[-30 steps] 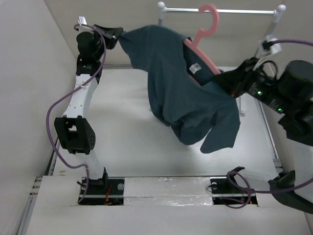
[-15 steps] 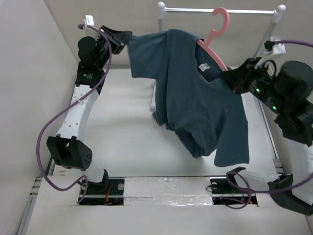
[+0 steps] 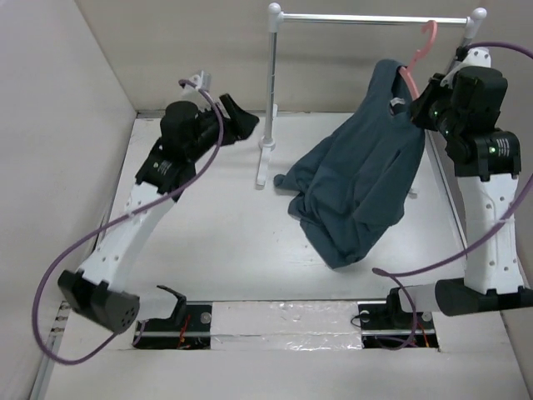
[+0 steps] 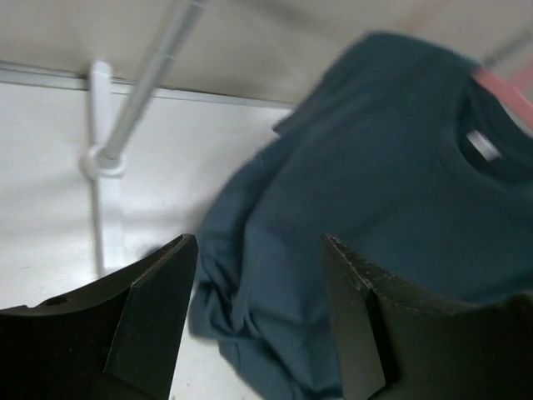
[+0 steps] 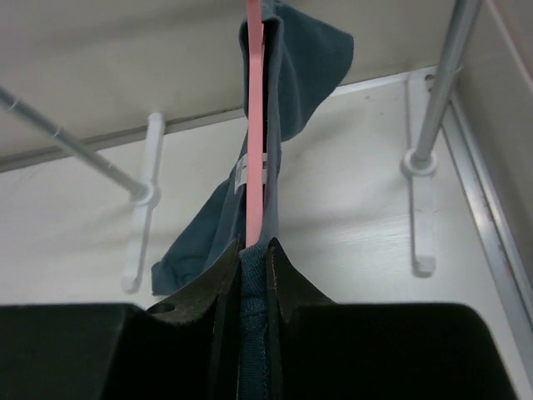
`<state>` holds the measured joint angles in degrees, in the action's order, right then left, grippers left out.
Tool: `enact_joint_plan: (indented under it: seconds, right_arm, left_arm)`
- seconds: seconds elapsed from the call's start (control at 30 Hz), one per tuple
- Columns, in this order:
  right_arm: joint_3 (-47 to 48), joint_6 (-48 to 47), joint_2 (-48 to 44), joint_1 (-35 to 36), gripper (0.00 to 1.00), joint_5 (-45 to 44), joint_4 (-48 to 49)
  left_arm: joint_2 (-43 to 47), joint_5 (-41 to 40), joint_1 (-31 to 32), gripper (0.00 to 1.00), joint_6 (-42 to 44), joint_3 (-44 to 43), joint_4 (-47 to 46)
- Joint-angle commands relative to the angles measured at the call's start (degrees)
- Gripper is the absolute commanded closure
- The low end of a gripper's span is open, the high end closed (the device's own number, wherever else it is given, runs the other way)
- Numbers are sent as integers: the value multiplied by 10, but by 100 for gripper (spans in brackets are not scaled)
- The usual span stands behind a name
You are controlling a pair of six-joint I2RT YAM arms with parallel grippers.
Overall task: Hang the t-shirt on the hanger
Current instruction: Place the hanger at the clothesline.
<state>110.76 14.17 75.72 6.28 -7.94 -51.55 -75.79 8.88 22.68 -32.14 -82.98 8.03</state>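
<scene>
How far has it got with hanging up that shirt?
Looks done: the t-shirt hangs from the hanger, bunched. In hand: the right gripper is shut on hanger and fabric below the rail; the left gripper is open, apart from the shirt. Left: probably straightening it; whether the hook is on the rail is unclear.

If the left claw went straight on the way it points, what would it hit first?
Probably the t-shirt, which fills the gap of the open left claw; the rack's upright sits left of that line. Depth is unclear.
</scene>
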Motion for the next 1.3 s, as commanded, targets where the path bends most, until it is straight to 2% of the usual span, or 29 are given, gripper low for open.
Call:
enact_joint_plan:
  seconds: [0.0,0.1,0.3,0.47,0.73,0.9,1.27]
  right_arm:
    - [50,-22,21,-42,100,-4,94]
    - [67,-25,48,-62,100,-11,104]
    - [103,-31,107,-82,100,-21,129]
    - [104,-27,101,-104,100,-12,158]
    - [104,-27,90,-111,100,-2,158]
    - [127,-34,130,-132,100,16,138]
    - [65,-13,159,-175,100,112,196]
  left_arm:
    - [83,-39,54,43,79,46,24]
    - [136,-20,54,39,68,98,15]
    - [181,-20,54,39,84,119,25]
    - [205,-37,68,39,103,142,30]
    - [207,-60,86,39,125,160,25]
    - [196,-79,106,39,138,151,23]
    - [187,-72,106,39,127,151,10]
